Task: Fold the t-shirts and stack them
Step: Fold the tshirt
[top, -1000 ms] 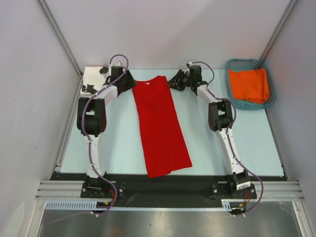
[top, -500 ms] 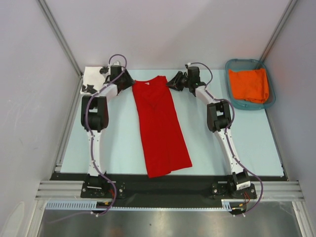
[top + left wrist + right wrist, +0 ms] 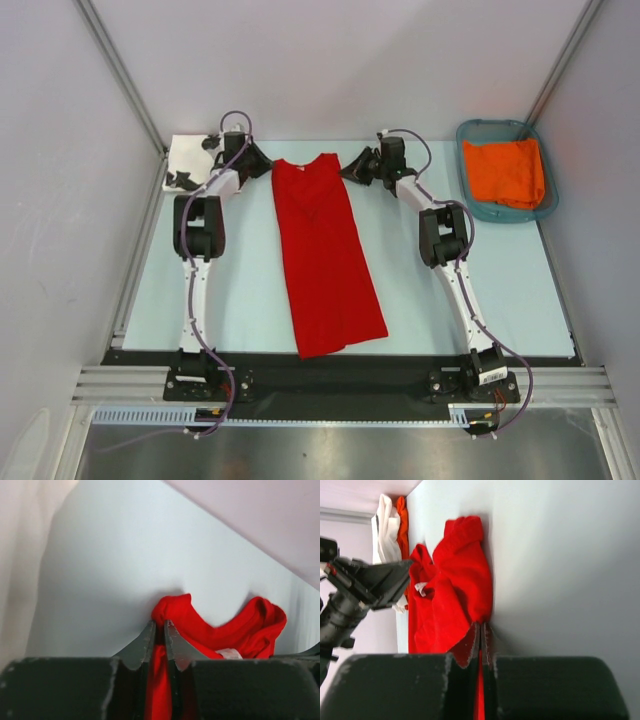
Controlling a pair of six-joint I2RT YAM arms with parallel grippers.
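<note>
A bright red t-shirt [image 3: 325, 255] lies folded into a long strip down the middle of the table, collar end at the far side. My left gripper [image 3: 268, 166] is shut on its far left corner; in the left wrist view red cloth [image 3: 172, 615] is pinched between the fingertips [image 3: 148, 639]. My right gripper [image 3: 345, 166] is shut on the far right corner, with red cloth [image 3: 462, 580] bunched at its tips. A white t-shirt with black shapes [image 3: 190, 160] lies folded at the far left corner of the table.
A teal plastic basket [image 3: 475, 200] at the far right holds an orange cloth [image 3: 505, 172]. Grey walls with metal rails close in the table on three sides. The arm bases stand at the near edge.
Both grippers have closed onto the far corners of the red t-shirt. The left arm's elbow has shifted slightly right and toward the far side.
</note>
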